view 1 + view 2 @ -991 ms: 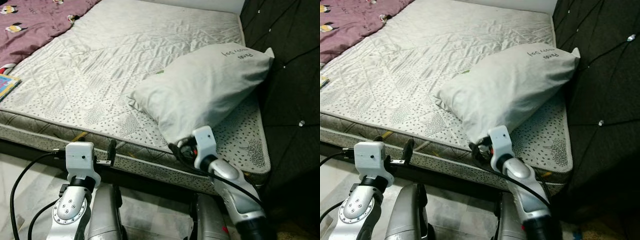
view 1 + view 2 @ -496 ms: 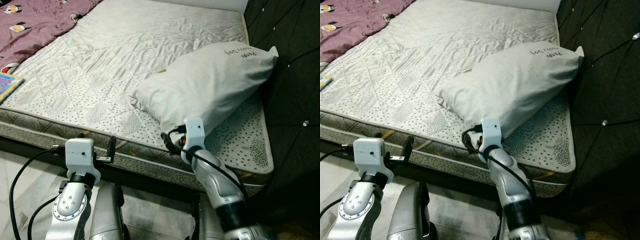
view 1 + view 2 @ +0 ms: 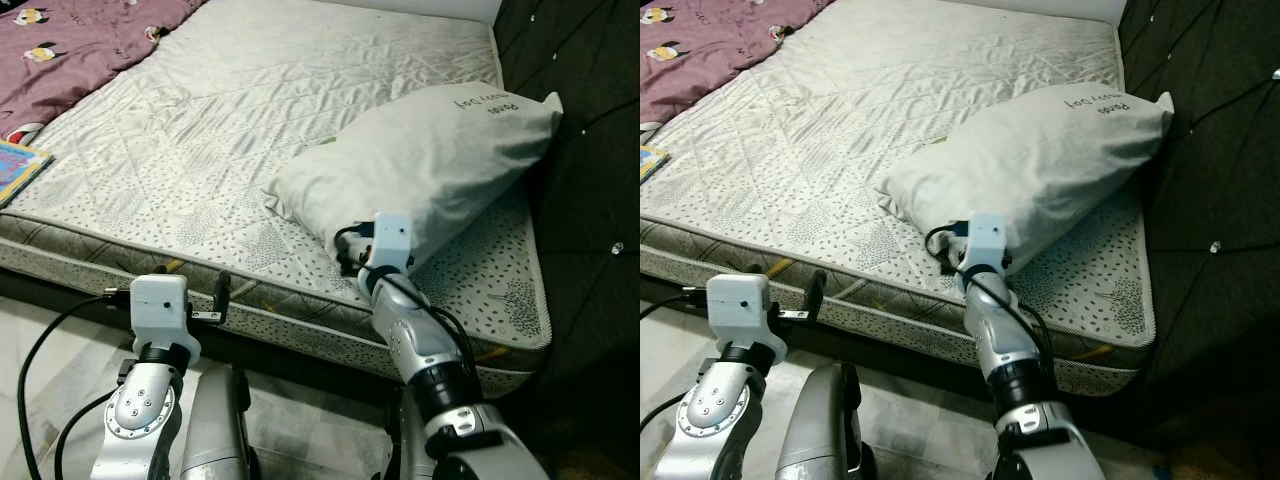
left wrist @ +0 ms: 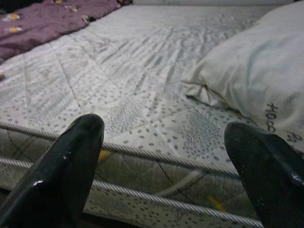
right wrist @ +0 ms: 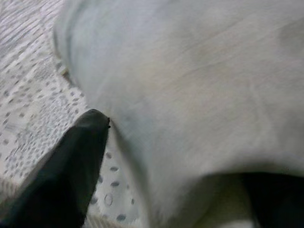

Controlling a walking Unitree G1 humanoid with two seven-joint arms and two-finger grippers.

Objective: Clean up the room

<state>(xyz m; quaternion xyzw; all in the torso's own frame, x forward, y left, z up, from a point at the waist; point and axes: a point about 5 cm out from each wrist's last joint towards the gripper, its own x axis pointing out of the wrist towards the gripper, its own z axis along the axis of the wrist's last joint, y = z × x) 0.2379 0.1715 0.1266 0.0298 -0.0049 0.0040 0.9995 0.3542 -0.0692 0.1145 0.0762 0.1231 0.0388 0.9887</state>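
Since the earlier frames, the right arm has stretched further forward over the mattress edge, and the right gripper (image 3: 352, 250) has closed in on the near lower corner of the pillow (image 3: 430, 165). Right arm: extended up and forward from the lower part of the head views, wrist module just before the pillow, cable looped beside it. In the right wrist view, one black finger (image 5: 66, 171) lies on the dotted mattress cover just beside the pillow's underside, while the other sits dark beneath the pillow fabric at the far side; the jaws thus stand apart with the pillow corner bulging between them, though whether they already pinch the cloth cannot be told.

Left arm: bent and held low in front of the bed's near side, left gripper (image 4: 166, 161) pointing at the mattress edge. Its two black fingers stand wide apart, holding and touching nothing.

Pillow: pale grey, with printed lettering near its far end, lying on the right part of the bare quilted mattress (image 3: 230, 110), its far end close against the dark tufted headboard (image 3: 590, 130). A purple patterned blanket (image 3: 70, 40) covers the far left of the bed, and a colourful book (image 3: 18, 168) lies at the left mattress edge.
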